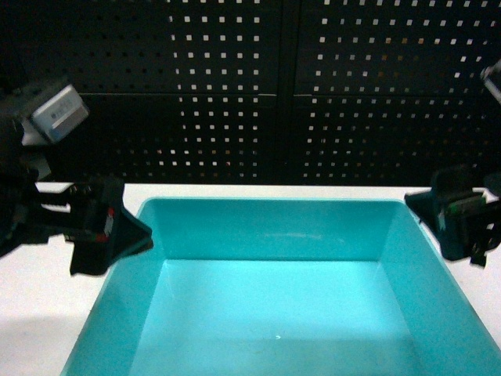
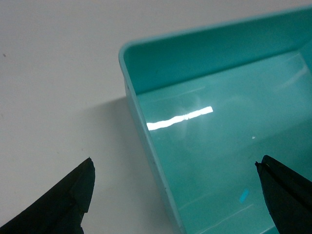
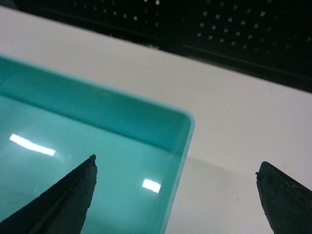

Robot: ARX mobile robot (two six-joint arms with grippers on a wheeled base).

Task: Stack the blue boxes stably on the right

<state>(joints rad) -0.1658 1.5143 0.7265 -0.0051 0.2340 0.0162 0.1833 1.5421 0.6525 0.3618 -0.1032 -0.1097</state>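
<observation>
**Tub between two open grippers**

Tub (image 1: pixel 274 313): light turquoise, glossy, smooth walls flaring to a rim; sits on the white table (image 1: pixel 31 313), filling the lower middle of the head view, its near edge cut off by the frame; inside looks bare apart from light glints and a small pale speck on the floor; behind the table a black pegboard (image 1: pixel 297 86) fills the background.

Left gripper (image 2: pixel 173 195): fingers spread wide, straddling the tub's left wall near the far left corner; one fingertip (image 2: pixel 78 187) over the table outside, the other over the tub floor; not touching the wall in the wrist view.

Right gripper (image 3: pixel 175 195): fingers likewise wide apart, straddling the right wall at the far right corner; one fingertip (image 3: pixel 80 185) over the tub interior, the other over the table; nothing clamped.
</observation>
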